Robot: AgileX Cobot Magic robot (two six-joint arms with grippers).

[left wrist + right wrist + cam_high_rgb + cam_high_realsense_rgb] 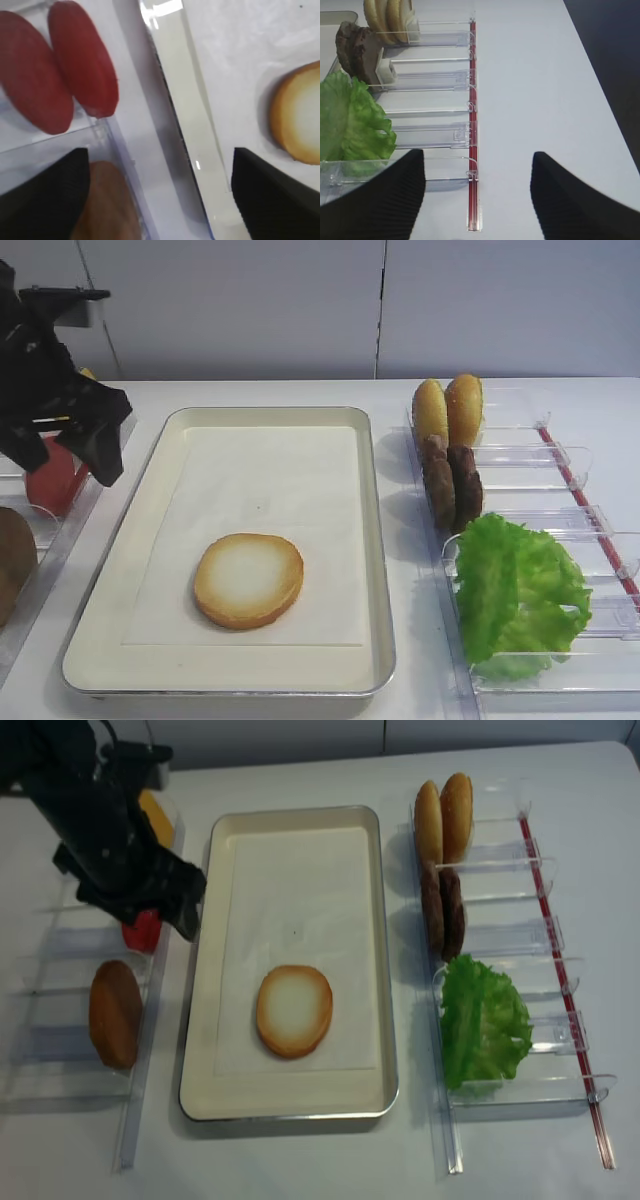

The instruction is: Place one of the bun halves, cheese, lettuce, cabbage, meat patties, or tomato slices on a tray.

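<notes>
bare liner around the bun half (248,579) on the tray (378,540), clear holders (540,455) flanking both sides

Right gripper (477,192) jaws apart, empty, over white table (535,90). Lettuce (350,120) at left in clear holders (430,135), meat patties (355,50) + buns (387,15) beyond.
</notes>
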